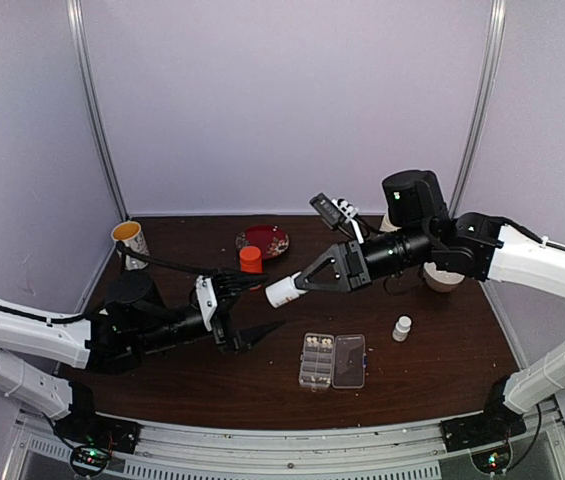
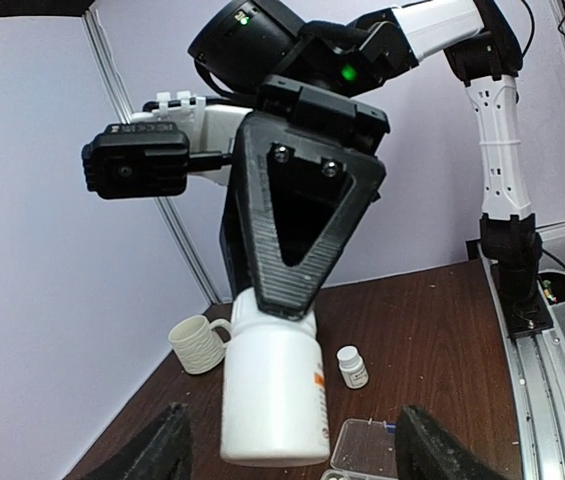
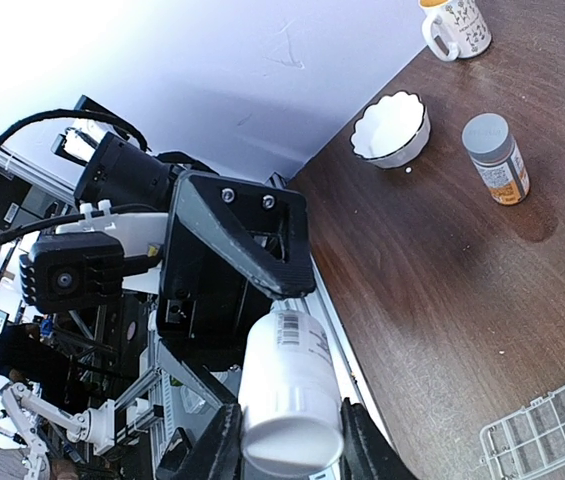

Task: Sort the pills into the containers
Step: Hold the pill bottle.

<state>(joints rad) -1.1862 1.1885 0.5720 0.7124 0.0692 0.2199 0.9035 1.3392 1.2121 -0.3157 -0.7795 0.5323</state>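
My right gripper (image 1: 297, 285) is shut on the cap end of a large white bottle (image 1: 284, 290) and holds it tilted in the air above the table's middle. In the right wrist view the fingers (image 3: 212, 450) clamp the bottle (image 3: 287, 400). My left gripper (image 1: 247, 308) is open, and in the left wrist view the bottle's base (image 2: 272, 400) lies between its spread fingers (image 2: 162, 450) without touching them. The clear organiser box (image 1: 347, 375) lies open on the table below, with whitish pills (image 1: 317, 345) in its left compartments. It also shows in the right wrist view (image 3: 537, 435).
A small white bottle (image 1: 402, 328) stands right of the box. An orange bottle (image 1: 251, 259) and a red plate (image 1: 263, 240) are at the back, and a yellow-rimmed cup (image 1: 130, 240) at back left. A white bowl (image 3: 390, 127), a grey-capped bottle (image 3: 495, 158) and a ribbed white mug (image 2: 200, 343) also stand on the table.
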